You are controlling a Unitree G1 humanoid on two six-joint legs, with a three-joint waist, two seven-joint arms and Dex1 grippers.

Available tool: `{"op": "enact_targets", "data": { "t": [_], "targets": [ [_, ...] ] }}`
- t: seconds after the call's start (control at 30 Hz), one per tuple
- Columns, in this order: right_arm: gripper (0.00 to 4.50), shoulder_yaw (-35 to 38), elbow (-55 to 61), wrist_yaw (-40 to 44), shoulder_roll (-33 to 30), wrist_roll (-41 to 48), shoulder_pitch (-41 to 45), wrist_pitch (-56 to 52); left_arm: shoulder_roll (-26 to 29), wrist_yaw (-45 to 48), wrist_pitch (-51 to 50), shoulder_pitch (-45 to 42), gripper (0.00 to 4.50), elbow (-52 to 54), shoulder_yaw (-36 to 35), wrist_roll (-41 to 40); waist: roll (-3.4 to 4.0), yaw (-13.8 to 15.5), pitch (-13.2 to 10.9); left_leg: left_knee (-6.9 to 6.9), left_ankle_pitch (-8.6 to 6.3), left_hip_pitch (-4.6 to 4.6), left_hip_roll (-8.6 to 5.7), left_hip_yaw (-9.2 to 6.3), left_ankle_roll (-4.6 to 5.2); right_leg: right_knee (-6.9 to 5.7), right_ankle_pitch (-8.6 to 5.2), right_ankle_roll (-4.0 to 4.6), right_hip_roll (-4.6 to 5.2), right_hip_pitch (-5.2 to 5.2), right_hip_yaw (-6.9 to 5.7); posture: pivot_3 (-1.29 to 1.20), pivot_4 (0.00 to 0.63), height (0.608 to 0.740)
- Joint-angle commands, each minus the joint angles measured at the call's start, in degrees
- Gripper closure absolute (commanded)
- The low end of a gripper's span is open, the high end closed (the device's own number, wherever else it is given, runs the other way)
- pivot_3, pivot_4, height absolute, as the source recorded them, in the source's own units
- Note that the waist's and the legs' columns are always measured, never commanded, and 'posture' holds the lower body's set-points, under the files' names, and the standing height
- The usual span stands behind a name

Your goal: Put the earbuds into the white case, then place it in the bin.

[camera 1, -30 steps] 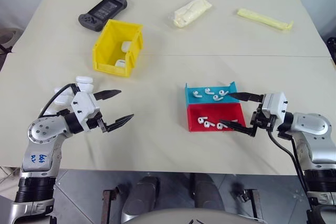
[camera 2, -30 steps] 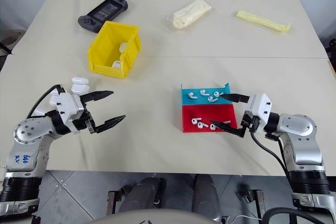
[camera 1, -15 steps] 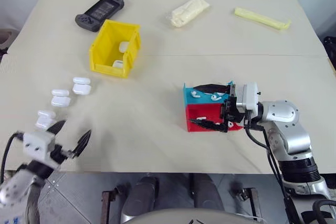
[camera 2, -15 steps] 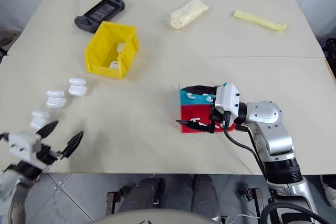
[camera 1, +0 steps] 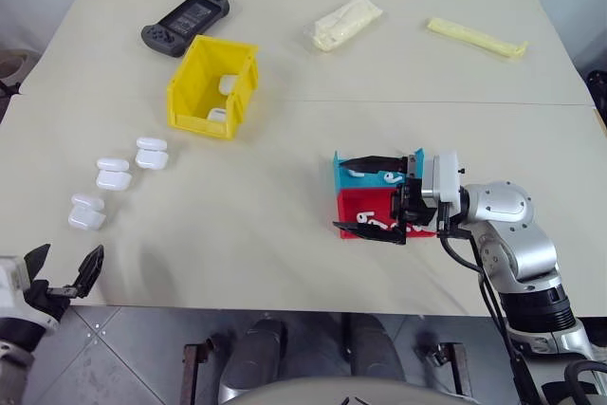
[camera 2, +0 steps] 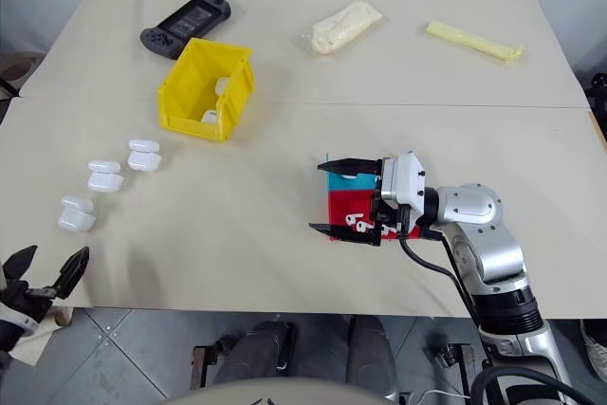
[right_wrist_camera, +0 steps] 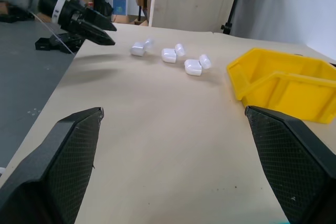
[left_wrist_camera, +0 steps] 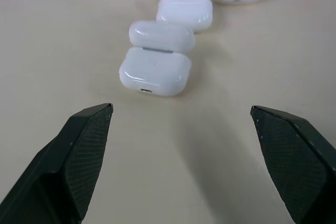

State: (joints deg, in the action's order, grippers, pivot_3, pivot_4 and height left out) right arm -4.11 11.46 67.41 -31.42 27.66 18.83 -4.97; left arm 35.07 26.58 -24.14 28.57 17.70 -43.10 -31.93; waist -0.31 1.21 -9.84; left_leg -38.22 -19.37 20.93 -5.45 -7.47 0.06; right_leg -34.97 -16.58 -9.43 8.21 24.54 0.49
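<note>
The right pincer (camera 1: 381,194) hangs wide over the trays (camera 1: 375,207), perhaps not touching; the left pincer (camera 1: 64,267) gapes wide near white cases (camera 1: 87,212).

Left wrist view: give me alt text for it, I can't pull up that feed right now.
Three white cases lie open in a row on a beige table, the nearest one just ahead of the left gripper and apart from it. The gripper's two black fingers stand wide open, holding nothing.
</note>
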Motion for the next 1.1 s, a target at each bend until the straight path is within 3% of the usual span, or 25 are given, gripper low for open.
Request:
{"op": "enact_targets", "data": {
  "t": [0.03,0.2,0.4,0.73,1.1],
  "targets": [
    [0.0,1.1,0.53,-0.23,-0.27,0.06,0.44,1.04,9.15,2.73,-11.74,-1.18,0.04,0.09,-4.72,-4.36,0.0,-0.04,0.0,0.0,0.0,0.0,0.01,0.01,0.0,-0.01,0.02,0.03,-0.01,0.0,0.01,0.0,0.15,0.74],
    [0.0,1.17,-0.23,-0.54,-0.14,-0.51,0.8,1.16,22.65,5.48,-25.19,-4.08,0.04,-6.22,-4.98,-3.09,0.04,-0.42,-0.02,0.11,-0.01,-0.02,0.07,0.02,-0.02,-0.13,0.04,0.11,-0.09,0.03,0.01,0.0,0.15,0.74],
    [0.0,0.87,-0.07,-1.08,0.2,-0.89,0.85,1.15,31.8,9.42,-30.12,-14.64,0.04,-16.19,7.85,0.19,0.05,-1.37,-0.03,0.18,-0.06,-0.07,0.21,0.0,-0.14,-0.16,0.03,0.17,-0.23,0.03,0.01,0.0,0.15,0.74],
    [0.0,1.27,0.94,-1.52,-0.46,-0.7,0.79,0.73,36.02,18.01,-25.14,-32.37,0.04,-32.41,27.49,9.07,0.06,-1.56,-0.04,0.2,-0.12,-0.06,0.34,0.06,-0.24,-0.28,0.02,0.26,-0.41,0.16,0.04,0.0,0.15,0.74],
    [0.0,1.36,1.43,-2.92,-0.37,-1.04,0.71,0.91,34.27,21.86,-23.21,-40.66,0.04,-37.8,34.51,14.24,0.06,-1.41,-0.03,0.13,-0.11,-0.08,0.3,0.1,-0.24,-0.54,0.0,0.31,-0.37,0.26,0.04,0.0,0.15,0.74]
  ]
}}
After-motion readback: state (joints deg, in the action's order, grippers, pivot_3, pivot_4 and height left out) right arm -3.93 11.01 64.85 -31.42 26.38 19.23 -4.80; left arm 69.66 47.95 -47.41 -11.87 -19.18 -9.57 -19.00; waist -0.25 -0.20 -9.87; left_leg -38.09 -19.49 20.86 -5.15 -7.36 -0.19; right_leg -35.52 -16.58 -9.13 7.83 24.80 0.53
